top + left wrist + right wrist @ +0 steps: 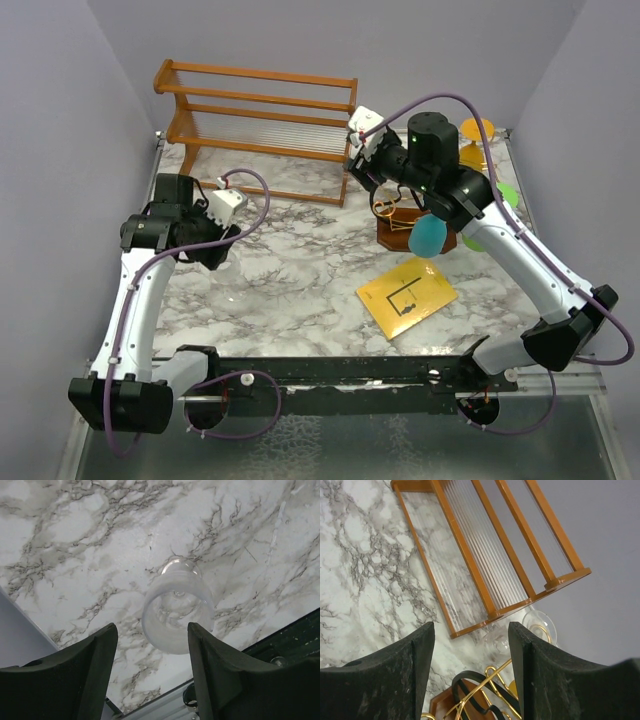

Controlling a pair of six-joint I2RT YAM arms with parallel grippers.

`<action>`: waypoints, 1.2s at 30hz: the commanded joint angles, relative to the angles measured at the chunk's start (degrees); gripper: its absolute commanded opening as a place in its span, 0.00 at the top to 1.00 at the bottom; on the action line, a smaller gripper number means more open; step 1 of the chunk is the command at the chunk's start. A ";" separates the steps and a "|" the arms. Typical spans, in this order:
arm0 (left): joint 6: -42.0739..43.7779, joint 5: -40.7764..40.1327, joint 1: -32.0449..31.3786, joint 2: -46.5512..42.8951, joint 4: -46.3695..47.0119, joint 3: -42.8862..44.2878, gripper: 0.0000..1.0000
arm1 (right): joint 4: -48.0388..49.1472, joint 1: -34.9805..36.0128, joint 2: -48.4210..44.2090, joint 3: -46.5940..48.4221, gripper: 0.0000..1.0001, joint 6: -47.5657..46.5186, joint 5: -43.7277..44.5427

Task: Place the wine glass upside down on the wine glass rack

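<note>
A clear wine glass point(177, 605) rests on the marble table point(75, 540) with its open mouth facing the left wrist camera. My left gripper point(152, 626) hovers just short of it, open, with a finger on either side of the rim and nothing between them. The gold wire wine glass rack point(485, 695) on its brown base point(410, 232) sits at the right. Another clear glass point(540, 625) hangs upside down at the rack's far side. My right gripper point(471, 625) is above the rack, open and empty. In the top view the left gripper point(212, 255) is at mid-left and the right gripper point(358, 165) at the back.
An orange-brown slatted wooden shelf point(255, 115) stands at the back. A yellow card point(407, 295) lies in front of the rack. Teal point(428, 237), green point(505, 195) and orange point(475, 135) pieces sit around the rack under the right arm. A black rail point(350, 375) runs along the near edge.
</note>
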 commanded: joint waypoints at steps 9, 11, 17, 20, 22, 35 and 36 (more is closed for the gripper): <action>2.15 -1.26 -0.29 5.92 -0.21 -3.65 0.66 | 1.88 0.30 -2.16 -3.05 0.39 -0.27 0.55; 2.00 -1.26 -0.38 6.52 0.05 -3.33 0.70 | 1.65 0.32 -1.92 -2.89 0.39 -0.60 1.13; 2.18 -1.17 -0.90 8.05 0.70 -2.27 0.81 | 1.98 0.32 -2.05 -3.73 0.39 -1.07 1.72; 2.43 -1.73 -1.76 8.96 1.05 -1.92 0.89 | 2.23 0.26 -2.25 -4.30 0.39 -0.99 1.66; 2.47 -2.44 -2.57 9.72 0.57 -1.13 0.94 | 2.05 0.32 -2.21 -4.24 0.39 -1.08 2.07; 3.78 -0.94 -12.62 16.40 -3.71 14.69 1.00 | 4.21 -0.35 -5.44 -6.87 0.38 -0.02 4.15; 4.08 0.26 -12.78 16.69 -3.62 15.84 1.00 | 4.80 -0.38 -6.02 -7.43 0.38 0.31 4.33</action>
